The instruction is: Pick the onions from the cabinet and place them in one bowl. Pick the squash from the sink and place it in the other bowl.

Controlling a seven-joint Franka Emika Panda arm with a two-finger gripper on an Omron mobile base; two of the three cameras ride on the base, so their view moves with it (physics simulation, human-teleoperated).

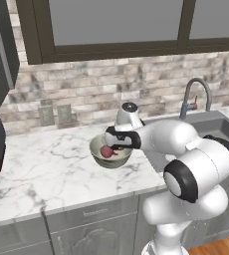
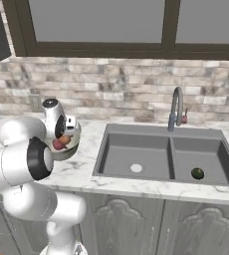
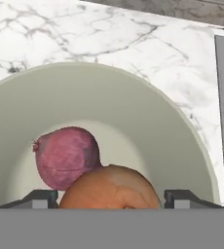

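arm – bent low over bowl (image 1: 110, 152) | fingers (image 3: 113, 198) – clamped on orange onion (image 3: 111, 188) | purple onion (image 3: 65, 156) in bowl

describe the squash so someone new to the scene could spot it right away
Start at the dark grey double-basin sink set in the marble counter, under the curved faucet. In its right basin, by the drain, sits the squash: a small, round, dark green ball, alone in the sink.

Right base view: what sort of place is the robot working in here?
A rendered home kitchen, by the look of it: a dark double-basin sink with a curved faucet set in a white marble counter, and a stone-tile backsplash under a dark-framed window.
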